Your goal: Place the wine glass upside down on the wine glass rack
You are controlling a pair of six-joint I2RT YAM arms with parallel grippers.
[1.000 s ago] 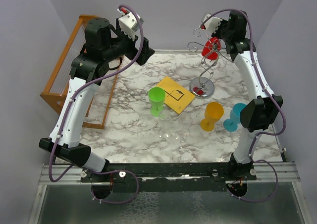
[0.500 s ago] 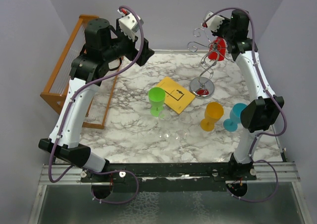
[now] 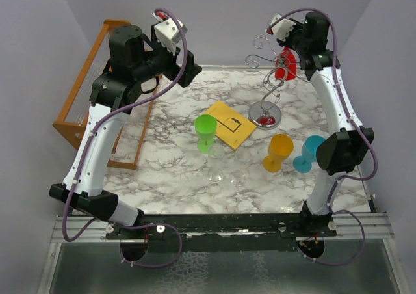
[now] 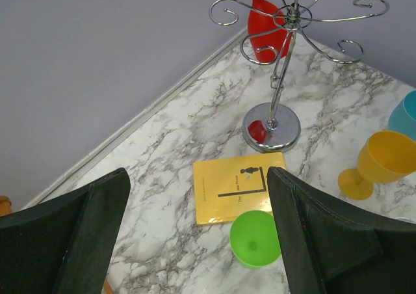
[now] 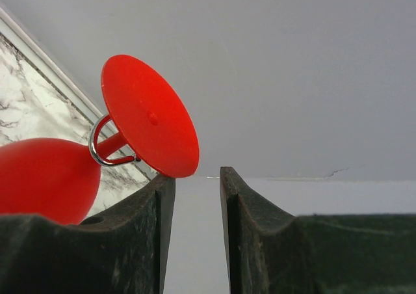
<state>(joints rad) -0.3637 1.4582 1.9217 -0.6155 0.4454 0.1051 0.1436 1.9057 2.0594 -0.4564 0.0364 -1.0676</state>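
Observation:
The red wine glass [image 3: 285, 65] hangs upside down on the silver wire wine glass rack [image 3: 265, 115] at the back right. In the right wrist view a curled wire arm [image 5: 97, 144] loops around its stem, under its round foot [image 5: 149, 115]. My right gripper [image 5: 195, 183] is open and empty; its left finger's tip is just under the foot's edge. In the top view it [image 3: 290, 47] is right behind the rack's top. My left gripper [image 4: 198, 242] is open and empty, held high over the table's left side [image 3: 190, 73]. The left wrist view shows the rack [image 4: 273, 126] and the hanging red glass [image 4: 262, 21].
A green cup [image 3: 206, 131] stands beside a yellow booklet [image 3: 229, 125]. An orange glass [image 3: 279, 152] and a blue glass [image 3: 309, 152] stand at the right. Clear glasses [image 3: 224, 170] sit near the middle front. An orange-brown wooden rack [image 3: 91, 86] lies at the left edge.
My right gripper has moved a little to the right and back, and the red glass shifted right with it along the rack's arm. The left arm has barely moved.

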